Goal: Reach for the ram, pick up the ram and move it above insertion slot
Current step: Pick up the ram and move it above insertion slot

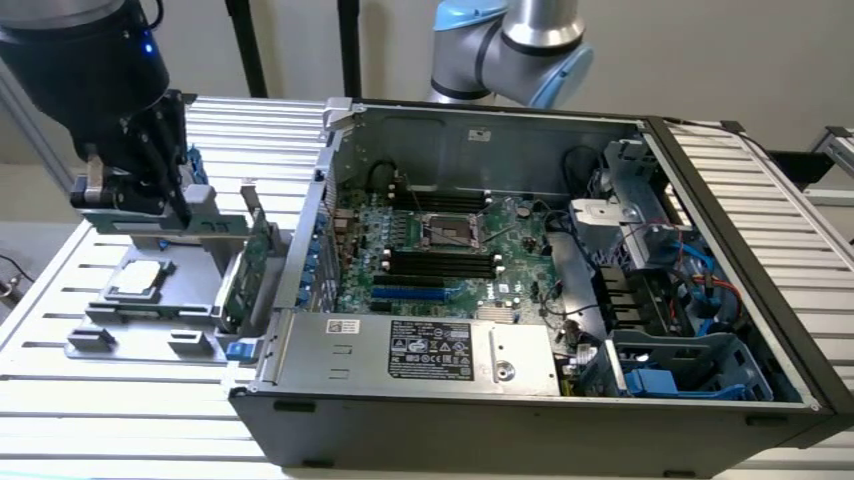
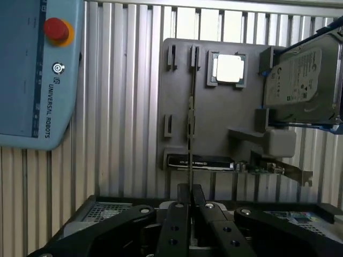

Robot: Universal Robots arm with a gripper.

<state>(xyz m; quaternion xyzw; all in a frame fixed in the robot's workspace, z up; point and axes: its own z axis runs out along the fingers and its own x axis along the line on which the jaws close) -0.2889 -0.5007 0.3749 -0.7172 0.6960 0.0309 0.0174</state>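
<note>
Ribbed metal worktop [image 2: 128,107] underneath, pale and slatted. Nearest the wrist camera, the claw [image 2: 190,190], poised over a grey fixture plate [image 2: 214,123] and lined up with the ram [image 2: 191,123]. Clenched on it.

Ram held on edge above the plate, thin edge up, so hardly more than a dark line. Long axis running straight out from the claw, across the plate toward a pair of clips at its far side. Already lifted out of the fixture.

Beside it, a green expansion card [image 2: 225,163], a square processor [image 2: 229,69], a hard drive [image 2: 300,80].

Farther off, in the exterior view, the open computer case [image 1: 534,400] with black memory slots [image 1: 441,262] lying across the board, well apart from the claw [image 1: 134,205].

Judged as the carry, after the grasp. Called for: a square, firm hold across the thin board and a steady carry to above the insertion slot.
</note>
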